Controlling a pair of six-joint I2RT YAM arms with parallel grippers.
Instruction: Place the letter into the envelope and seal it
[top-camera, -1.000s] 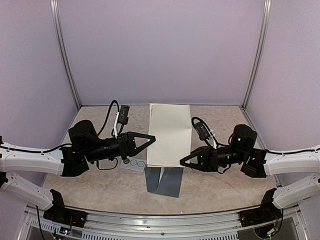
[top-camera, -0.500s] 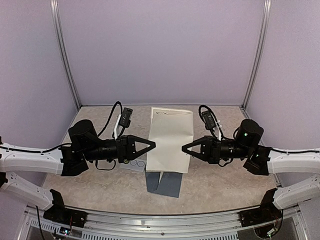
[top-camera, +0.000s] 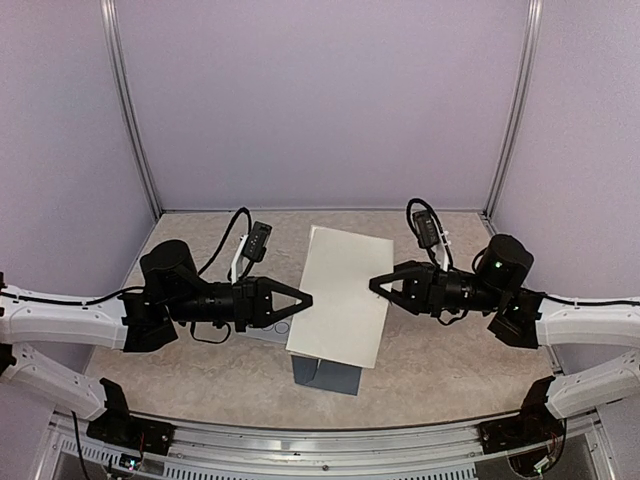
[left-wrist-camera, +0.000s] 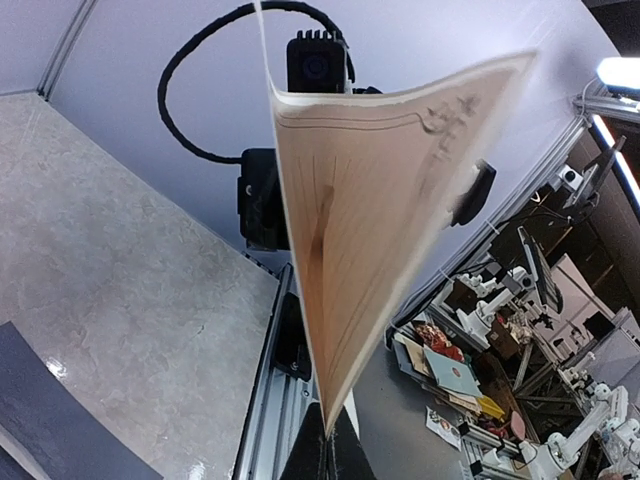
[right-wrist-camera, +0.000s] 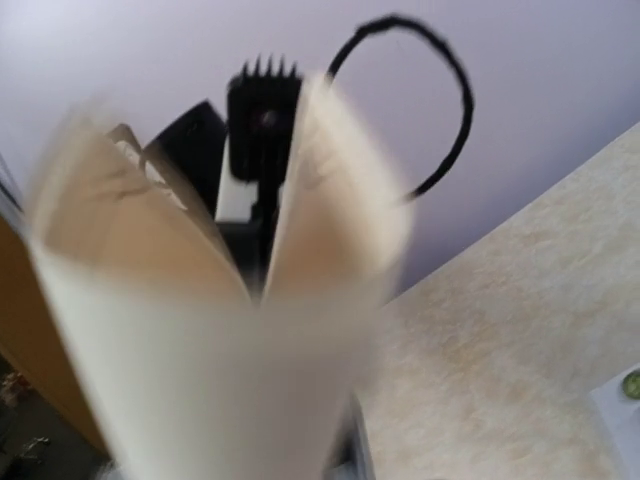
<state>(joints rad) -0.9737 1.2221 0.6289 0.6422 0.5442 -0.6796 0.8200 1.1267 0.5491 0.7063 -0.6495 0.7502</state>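
Since a second ago: letter (top-camera: 340, 297) swung askew above the table (top-camera: 450, 372), right gripper (top-camera: 374, 284) risen with it. Item: one cream sheet, light and limp, bowing between its holds (likely to crease readily). Holds: left gripper (top-camera: 307, 298) closed on the left edge; right gripper partly open around the right edge, sheet curling there. Beneath, mostly covered, the envelope (top-camera: 325, 378) lies flat. Handling: grip edges only, gentle tension, no twisting.

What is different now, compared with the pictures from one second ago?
The right gripper moved away from the bases, along the right edge of the letter. Together with the left gripper, jaws shut on the left edge, it turned the letter askew. The envelope stayed in place.
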